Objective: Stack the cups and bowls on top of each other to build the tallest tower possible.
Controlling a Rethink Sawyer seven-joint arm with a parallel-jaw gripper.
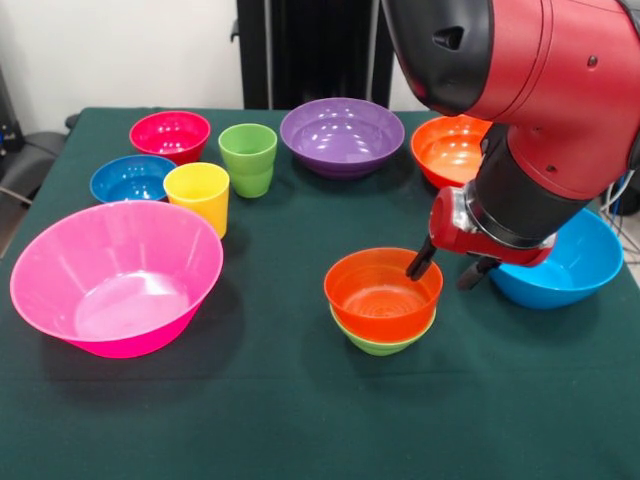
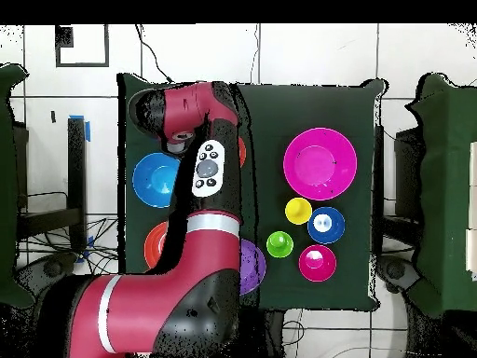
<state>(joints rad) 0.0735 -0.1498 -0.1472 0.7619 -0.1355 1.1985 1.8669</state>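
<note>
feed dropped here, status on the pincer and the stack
Pincer open beside orange-red bowl. That bowl nested in small green bowl. Light blue bowl close behind the arm.

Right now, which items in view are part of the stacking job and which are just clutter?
Job: yellow cup, green cup, pink bowl, purple bowl, orange bowl, light blue bowl, magenta bowl, dark blue bowl, orange-red bowl nested in small green bowl.

Not job: chair, tablecloth.

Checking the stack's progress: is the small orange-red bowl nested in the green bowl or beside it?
Nested: the orange-red bowl sits upright inside the small green bowl, whose rim shows just beneath it.
</note>
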